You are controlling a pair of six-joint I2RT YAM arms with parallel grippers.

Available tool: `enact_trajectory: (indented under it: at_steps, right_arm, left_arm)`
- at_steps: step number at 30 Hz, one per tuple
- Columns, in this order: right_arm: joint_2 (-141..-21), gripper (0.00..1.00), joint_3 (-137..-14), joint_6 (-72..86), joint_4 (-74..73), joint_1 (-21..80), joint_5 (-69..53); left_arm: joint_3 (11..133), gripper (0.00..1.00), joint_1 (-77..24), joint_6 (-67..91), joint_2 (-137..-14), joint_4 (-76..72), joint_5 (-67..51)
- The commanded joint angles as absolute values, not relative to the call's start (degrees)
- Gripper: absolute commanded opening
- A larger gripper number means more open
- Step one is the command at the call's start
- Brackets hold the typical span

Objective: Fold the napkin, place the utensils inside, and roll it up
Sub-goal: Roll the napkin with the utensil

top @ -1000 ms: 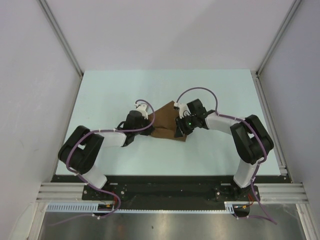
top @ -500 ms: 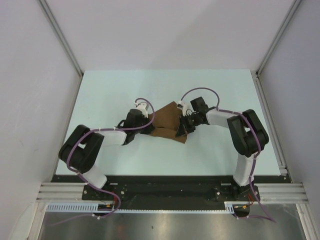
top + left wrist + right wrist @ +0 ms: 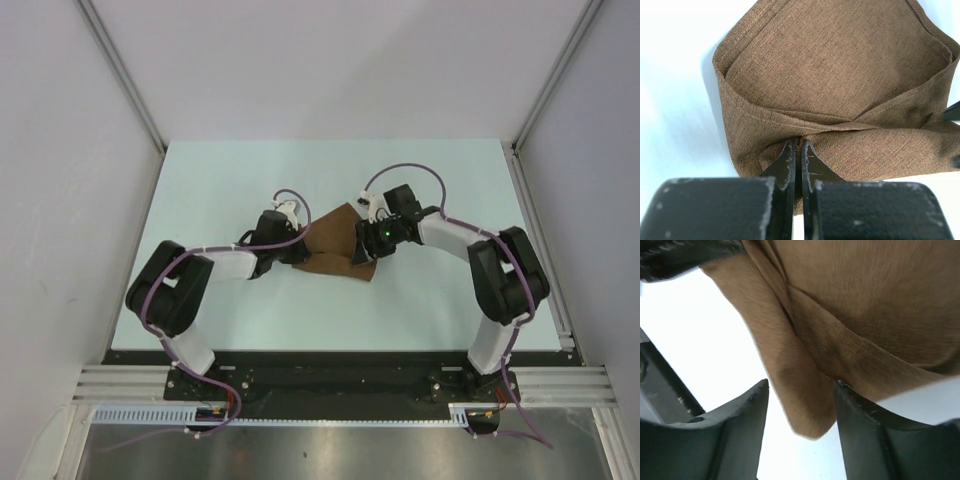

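The brown napkin [image 3: 333, 243] lies partly folded at the table's middle, between both grippers. My left gripper [image 3: 297, 250] is at its left edge; in the left wrist view my left gripper [image 3: 799, 145] is shut on a fold of the napkin [image 3: 840, 75]. My right gripper [image 3: 363, 252] is at the napkin's right side. In the right wrist view my right gripper [image 3: 801, 385] is open, its fingers either side of a hanging corner of the napkin [image 3: 805, 395]. The fork is not in view.
The pale table [image 3: 330, 300] is walled by white panels on the left, right and back. A metal rail [image 3: 540, 240] runs along the right edge. The arm bases sit on the black bar [image 3: 340, 375] at the near edge.
My right gripper has shifted slightly back over the napkin's right side, and its elbow has moved out to the right. My left gripper has barely moved at the napkin edge.
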State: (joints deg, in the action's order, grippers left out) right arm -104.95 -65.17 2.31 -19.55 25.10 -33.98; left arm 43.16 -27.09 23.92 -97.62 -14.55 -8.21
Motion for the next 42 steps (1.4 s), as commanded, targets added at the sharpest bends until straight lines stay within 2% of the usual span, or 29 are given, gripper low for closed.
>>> enact_trajectory:
  at_steps: [1,9,13,21,31,34,37,38,39,42]
  right_arm:
    - [-94.76,0.65,-63.82,-3.06,-14.44,31.08,-22.35]
    - [-94.39,0.68,-55.65,-16.95,2.86,47.97,8.48]
    - [-95.97,0.67,-51.69,-21.35,10.71,52.55,15.62]
    - [-100.18,0.65,-49.04,-27.68,16.52,56.86,24.07]
    - [-104.85,0.62,-48.34,-29.71,19.42,56.69,25.67]
    - [-105.29,0.57,-48.86,-29.18,18.99,55.64,23.74]
    - [-105.64,0.45,-50.01,-28.48,16.27,54.93,19.70]
    - [-105.56,0.38,-50.44,-27.69,14.26,54.76,18.56]
    - [-105.30,0.34,-50.88,-27.16,13.02,54.67,16.02]
    - [-104.68,0.24,-53.26,-24.79,6.70,54.76,11.27]
  left_arm:
    - [44.12,0.00,-26.02,21.71,-100.98,-4.49,-6.15]
    - [45.88,0.00,-25.66,22.06,-102.13,-2.90,-8.00]
    - [46.58,0.00,-25.31,21.89,-102.74,-2.29,-8.61]
    - [48.16,0.00,-24.96,21.18,-102.92,-0.79,-8.96]
    - [49.83,0.00,-24.87,19.69,-103.97,-0.44,-9.84]
    - [50.10,0.00,-24.87,19.16,-104.15,-0.44,-10.46]
    - [50.45,0.00,-24.87,18.46,-104.15,-0.87,-11.42]
    - [50.45,0.00,-24.87,18.37,-103.98,-1.14,-11.86]
    - [50.80,0.00,-24.87,18.37,-103.80,-1.40,-12.65]
    - [52.37,0.10,-24.87,18.63,-103.36,-1.67,-13.01]
